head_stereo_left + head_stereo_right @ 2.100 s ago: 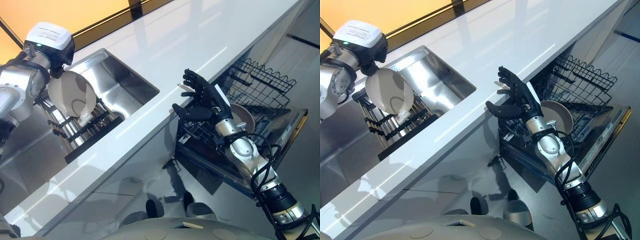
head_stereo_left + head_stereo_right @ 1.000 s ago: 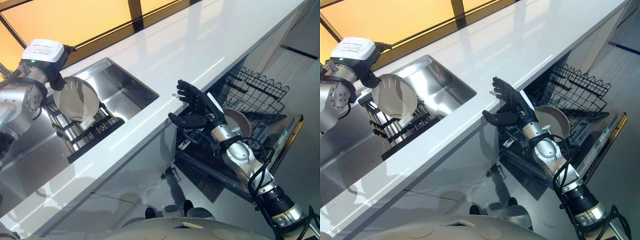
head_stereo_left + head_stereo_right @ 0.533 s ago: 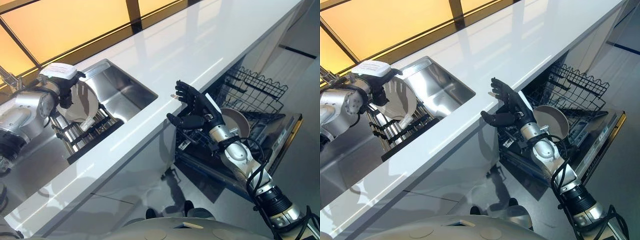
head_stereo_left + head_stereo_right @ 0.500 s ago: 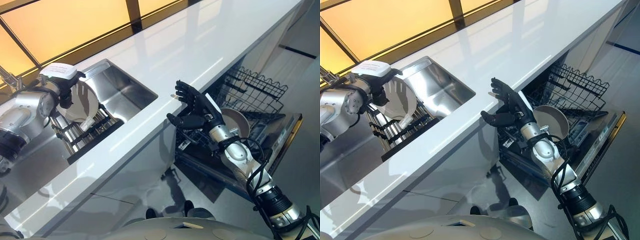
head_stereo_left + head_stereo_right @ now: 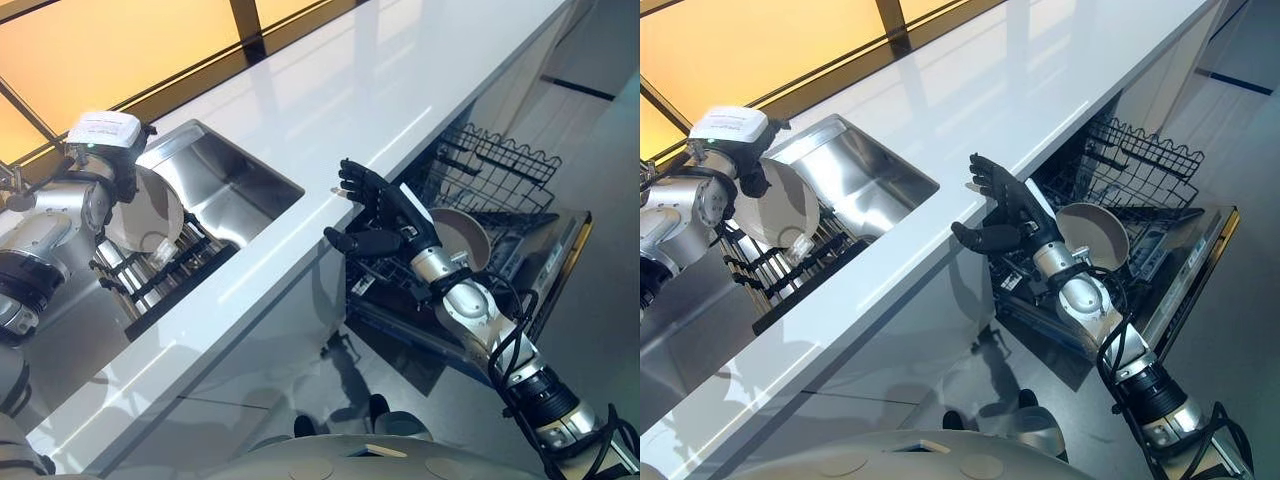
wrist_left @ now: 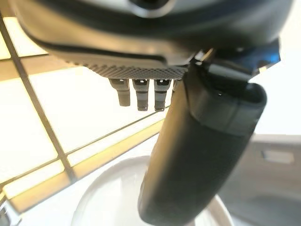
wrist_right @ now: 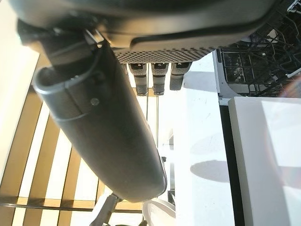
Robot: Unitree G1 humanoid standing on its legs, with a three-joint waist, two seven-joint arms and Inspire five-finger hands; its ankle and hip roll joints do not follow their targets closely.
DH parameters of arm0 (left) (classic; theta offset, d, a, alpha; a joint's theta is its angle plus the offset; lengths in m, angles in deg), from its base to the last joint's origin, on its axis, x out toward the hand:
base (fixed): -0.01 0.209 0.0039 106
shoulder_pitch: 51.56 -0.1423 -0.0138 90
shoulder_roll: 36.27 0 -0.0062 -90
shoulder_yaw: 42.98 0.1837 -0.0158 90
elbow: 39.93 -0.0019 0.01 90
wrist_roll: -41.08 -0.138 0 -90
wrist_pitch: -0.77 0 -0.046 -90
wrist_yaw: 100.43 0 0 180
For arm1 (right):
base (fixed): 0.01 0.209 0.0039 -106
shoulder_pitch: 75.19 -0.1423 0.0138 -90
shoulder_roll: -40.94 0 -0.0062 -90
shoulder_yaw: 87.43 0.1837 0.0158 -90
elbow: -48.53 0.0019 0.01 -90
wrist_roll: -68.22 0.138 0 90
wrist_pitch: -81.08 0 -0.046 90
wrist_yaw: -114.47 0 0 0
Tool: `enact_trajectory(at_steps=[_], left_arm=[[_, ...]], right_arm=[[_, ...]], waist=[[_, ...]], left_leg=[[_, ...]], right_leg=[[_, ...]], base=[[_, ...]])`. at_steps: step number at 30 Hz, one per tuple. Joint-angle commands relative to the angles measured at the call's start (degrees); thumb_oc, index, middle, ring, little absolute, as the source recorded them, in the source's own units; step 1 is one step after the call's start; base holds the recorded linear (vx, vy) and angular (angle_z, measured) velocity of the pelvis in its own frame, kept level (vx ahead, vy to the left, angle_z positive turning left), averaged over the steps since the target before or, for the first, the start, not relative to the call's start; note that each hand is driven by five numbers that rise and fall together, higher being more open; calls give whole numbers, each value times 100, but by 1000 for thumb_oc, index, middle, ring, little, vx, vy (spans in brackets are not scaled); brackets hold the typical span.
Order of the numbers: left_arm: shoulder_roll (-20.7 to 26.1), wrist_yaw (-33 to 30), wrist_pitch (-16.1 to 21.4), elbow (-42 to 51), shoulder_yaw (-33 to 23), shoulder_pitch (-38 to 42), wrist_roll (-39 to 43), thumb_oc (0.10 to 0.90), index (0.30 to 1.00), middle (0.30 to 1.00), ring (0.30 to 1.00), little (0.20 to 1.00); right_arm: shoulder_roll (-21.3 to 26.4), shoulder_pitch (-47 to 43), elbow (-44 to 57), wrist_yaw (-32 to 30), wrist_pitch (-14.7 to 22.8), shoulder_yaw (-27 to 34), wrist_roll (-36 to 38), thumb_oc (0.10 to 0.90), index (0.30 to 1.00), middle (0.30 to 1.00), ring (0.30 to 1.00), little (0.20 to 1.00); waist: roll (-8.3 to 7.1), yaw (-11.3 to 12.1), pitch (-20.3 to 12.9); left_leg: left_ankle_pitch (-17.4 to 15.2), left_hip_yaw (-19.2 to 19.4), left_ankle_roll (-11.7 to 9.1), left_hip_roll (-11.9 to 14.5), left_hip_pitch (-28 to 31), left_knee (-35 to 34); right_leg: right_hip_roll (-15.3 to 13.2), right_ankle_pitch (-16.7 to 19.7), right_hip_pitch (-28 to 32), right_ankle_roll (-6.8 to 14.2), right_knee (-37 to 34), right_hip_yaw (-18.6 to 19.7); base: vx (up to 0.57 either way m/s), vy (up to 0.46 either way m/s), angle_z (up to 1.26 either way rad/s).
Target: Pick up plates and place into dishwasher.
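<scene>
A white plate stands on edge over the black dish rack in the sink, and my left hand is open at its upper rim. In the left wrist view my thumb lies across the plate's face. My right hand floats open, fingers spread, at the counter's front edge above the open dishwasher. A second pale plate stands in the dishwasher's lower rack, just right of that hand.
The steel sink is set into the long white counter. The dishwasher door hangs open over the floor, with a pulled-out wire rack behind the right hand. The dish rack holds only the one plate.
My left wrist has turned and drawn back, leaving the plate over the dish rack. The right hand keeps its open pose. The whole view has shifted slightly.
</scene>
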Motion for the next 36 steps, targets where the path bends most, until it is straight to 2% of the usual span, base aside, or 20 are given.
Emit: enact_trajectory(at_steps=[1,5,9,20,21,22,23,24,26,30,36], left_arm=[[302,-430,-355,-605,-154,1352,-507,800,900,900,900,900],[286,60,-423,-668,-96,1351,-610,800,900,900,900,900],[224,378,-229,-780,-70,1350,-625,800,900,900,900,900],[-136,1313,-555,-835,27,1352,-669,800,900,900,900,900],[-168,1409,-636,-827,36,1344,-611,712,825,825,825,812],[-192,1473,-681,-839,12,1332,-695,331,498,498,498,431],[-200,1583,-704,-870,-16,1325,-781,166,356,356,356,266],[-211,1746,-763,-922,-18,1333,-810,100,300,300,300,200],[-192,1941,-836,-962,-2,1331,-1091,100,300,300,300,200],[28,2123,-689,-1115,97,1363,-1433,100,300,300,300,200],[215,2630,-677,-1189,239,1445,-1826,100,300,300,300,200]], right_arm=[[426,480,-242,-46,-288,-180,20,800,900,900,900,900],[455,500,-211,-11,-322,-142,1,800,900,900,900,900],[488,496,-153,3,-393,-108,-8,800,900,900,900,900],[542,289,-100,-66,-546,-56,-44,800,900,900,900,900],[550,274,-93,-98,-551,-58,-34,800,900,900,900,900],[549,260,-102,-115,-540,-53,-21,800,900,900,900,900],[560,235,-109,-110,-537,-40,-8,800,900,900,900,900],[562,209,-124,-116,-516,-42,-17,800,900,900,900,900],[559,197,-133,-130,-467,-33,-26,800,900,900,900,900],[619,300,-117,-51,-345,25,-37,800,900,900,900,900],[630,393,-107,58,-283,46,-77,800,900,900,900,900]], waist=[[4,-147,206],[24,-176,251],[45,-203,295],[20,-256,590],[12,-258,620],[-1,-255,646],[-9,-256,670],[-15,-257,697],[-23,-253,736],[-15,-256,751],[-2,-224,708]], left_leg=[[-448,-52,158,-508,-266,351],[-452,-37,158,-511,-327,417],[-456,-37,164,-515,-367,454],[-431,-59,177,-519,-533,542],[-426,-64,176,-521,-560,553],[-431,-60,179,-518,-575,560],[-431,-57,179,-517,-592,567],[-426,-51,175,-516,-609,564],[-413,-53,170,-514,-633,565],[-413,-26,153,-501,-646,580],[-427,-33,145,-489,-618,602]], right_leg=[[146,-298,-192,374,491,21],[141,-287,-251,384,530,67],[146,-299,-297,392,572,107],[169,-283,-469,407,682,188],[171,-275,-489,411,685,197],[169,-267,-502,415,682,201],[168,-261,-520,416,682,203],[171,-249,-541,421,677,205],[174,-231,-563,428,675,211],[165,-219,-544,438,643,177],[158,-231,-452,417,581,117]], base=[[28,5,-5],[0,0,0],[11,11,-9],[-27,2,-4],[-69,-13,-11],[-78,-20,-11],[-86,-24,-10],[-83,-25,-6],[-73,-21,-3],[-35,-9,-1],[0,0,0]])
